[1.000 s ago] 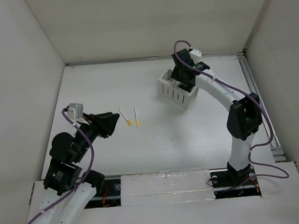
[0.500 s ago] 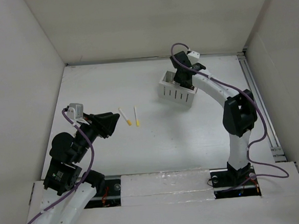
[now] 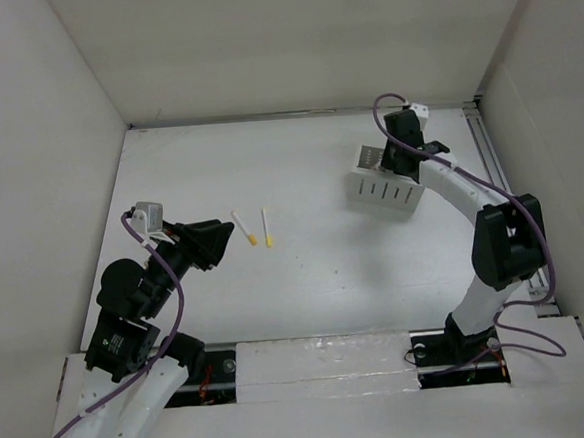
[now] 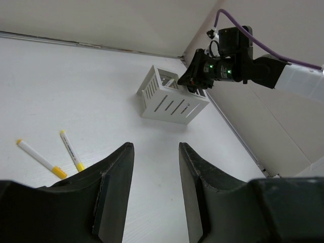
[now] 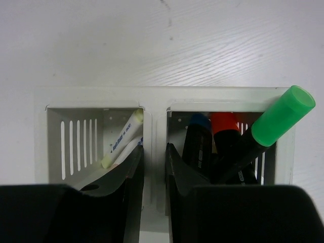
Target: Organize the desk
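Note:
The white desk (image 3: 307, 288) carries a white two-compartment slotted box (image 3: 382, 190) at the back right. My right gripper (image 3: 393, 162) reaches into it from above, shut on the box's middle divider (image 5: 154, 114), one finger in each compartment. One compartment holds white markers (image 5: 123, 136). The other holds dark markers and a green-capped one (image 5: 278, 117). Whether the box touches the desk I cannot tell. Two white markers with yellow caps (image 3: 244, 228) (image 3: 267, 227) lie at centre left. My left gripper (image 3: 221, 242) hovers open just left of them, holding nothing.
White walls enclose the desk on three sides. A metal rail (image 3: 507, 204) runs along the right edge, close to the box. In the left wrist view the box (image 4: 169, 101) and the right gripper (image 4: 195, 83) sit near the far corner.
My right gripper closed on the box's divider and carried the box to the right, toward the rail. The left arm and the two yellow-capped markers have not moved.

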Action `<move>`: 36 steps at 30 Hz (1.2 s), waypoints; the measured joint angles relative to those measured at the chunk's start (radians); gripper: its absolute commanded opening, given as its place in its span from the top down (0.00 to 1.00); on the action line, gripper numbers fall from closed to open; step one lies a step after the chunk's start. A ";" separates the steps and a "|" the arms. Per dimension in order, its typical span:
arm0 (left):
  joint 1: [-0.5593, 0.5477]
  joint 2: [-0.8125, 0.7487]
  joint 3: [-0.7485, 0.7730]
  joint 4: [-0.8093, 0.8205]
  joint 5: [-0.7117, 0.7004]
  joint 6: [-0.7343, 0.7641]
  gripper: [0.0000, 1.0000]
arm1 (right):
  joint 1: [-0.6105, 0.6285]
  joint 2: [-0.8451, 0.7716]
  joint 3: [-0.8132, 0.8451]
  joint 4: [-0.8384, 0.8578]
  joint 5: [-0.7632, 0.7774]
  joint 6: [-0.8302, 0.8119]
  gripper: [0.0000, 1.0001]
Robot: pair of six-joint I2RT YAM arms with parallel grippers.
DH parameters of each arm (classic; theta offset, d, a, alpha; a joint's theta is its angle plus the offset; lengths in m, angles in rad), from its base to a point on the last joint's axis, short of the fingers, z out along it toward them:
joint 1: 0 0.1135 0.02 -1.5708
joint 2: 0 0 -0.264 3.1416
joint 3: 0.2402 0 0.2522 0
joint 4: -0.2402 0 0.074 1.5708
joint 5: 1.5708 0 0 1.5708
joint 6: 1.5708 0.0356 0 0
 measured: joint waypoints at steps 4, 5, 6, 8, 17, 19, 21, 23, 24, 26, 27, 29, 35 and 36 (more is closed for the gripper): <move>0.000 0.000 0.000 0.000 0.000 0.000 0.63 | -0.050 -0.013 -0.016 0.018 -0.017 -0.054 0.85; 0.000 0.000 0.000 0.000 0.000 0.000 0.63 | -0.052 -0.013 -0.018 0.024 -0.021 -0.063 0.84; 0.000 0.000 0.000 0.000 0.000 0.000 0.63 | -0.053 -0.013 -0.021 0.031 -0.023 -0.072 0.80; 0.000 0.000 0.000 0.000 0.000 0.000 0.63 | -0.053 -0.013 -0.023 0.039 -0.027 -0.076 0.67; 0.000 0.000 0.000 0.000 0.000 0.000 0.63 | -0.033 -0.093 -0.064 0.060 -0.077 -0.067 0.30; 0.000 0.000 0.000 0.000 0.000 0.000 0.63 | -0.010 -0.172 -0.082 0.067 -0.101 -0.063 0.36; 0.000 0.000 0.000 0.000 0.000 0.000 0.63 | 0.034 -0.256 -0.094 0.094 -0.137 -0.060 0.60; 0.000 0.000 0.000 0.000 0.000 0.000 0.63 | 0.093 -0.325 -0.103 0.138 -0.175 -0.051 0.83; 0.000 0.000 0.000 0.000 0.000 0.000 0.63 | 0.130 -0.350 -0.110 0.160 -0.193 -0.044 0.98; 0.000 0.000 0.000 0.000 -0.001 0.000 0.63 | 0.203 -0.376 -0.135 0.207 -0.217 -0.021 1.00; 0.000 0.000 0.000 0.000 -0.001 0.000 0.63 | 0.245 -0.377 -0.151 0.226 -0.222 -0.006 1.00; 0.000 0.000 0.000 0.000 -0.002 0.000 0.63 | 0.323 -0.349 -0.185 0.253 -0.224 0.029 1.00; 0.000 0.000 0.000 0.000 -0.008 0.000 0.63 | 0.472 -0.119 -0.225 0.302 -0.230 0.148 1.00; 0.000 0.000 0.000 0.000 -0.010 0.000 0.63 | 0.486 -0.080 -0.222 0.308 -0.230 0.167 0.98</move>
